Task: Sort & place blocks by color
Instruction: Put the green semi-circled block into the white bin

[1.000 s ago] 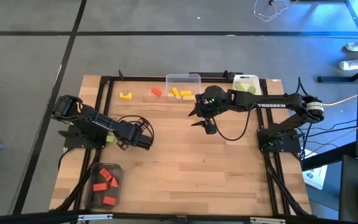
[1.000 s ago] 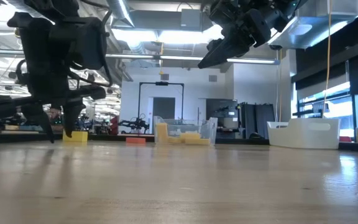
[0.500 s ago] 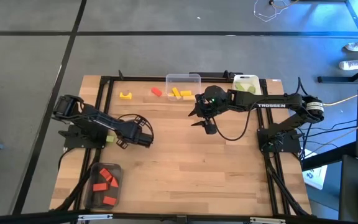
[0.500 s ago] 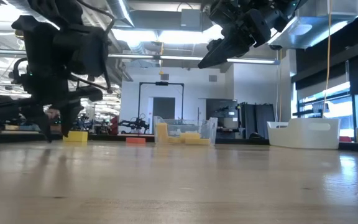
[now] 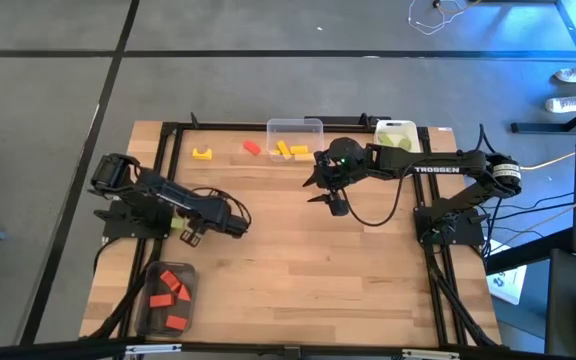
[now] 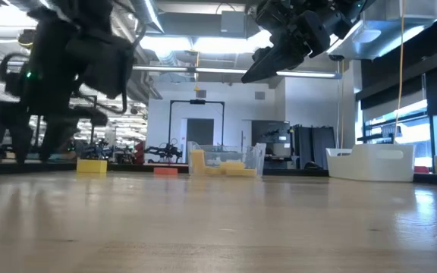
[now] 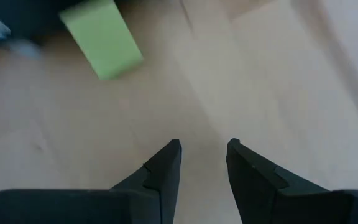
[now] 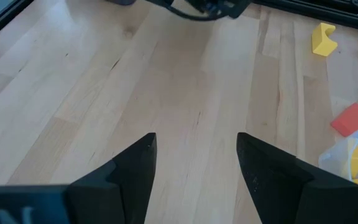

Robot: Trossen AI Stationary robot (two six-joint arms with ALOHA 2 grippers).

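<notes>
Beside the green block [image 7: 102, 38], left gripper [image 7: 202, 163] hangs part-open and empty; next move: centre over it, descend, close.

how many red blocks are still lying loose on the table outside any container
1. A single red block lies on the wooden table near its far edge, between the yellow arch block and the clear plastic container. Others may be hidden under the arms.

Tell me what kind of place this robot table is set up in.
Probably a robotics lab or workshop: an open hall with ceiling strip lights, a grey floor marked with dark tape lines, and equipment racks behind the wooden table.
</notes>
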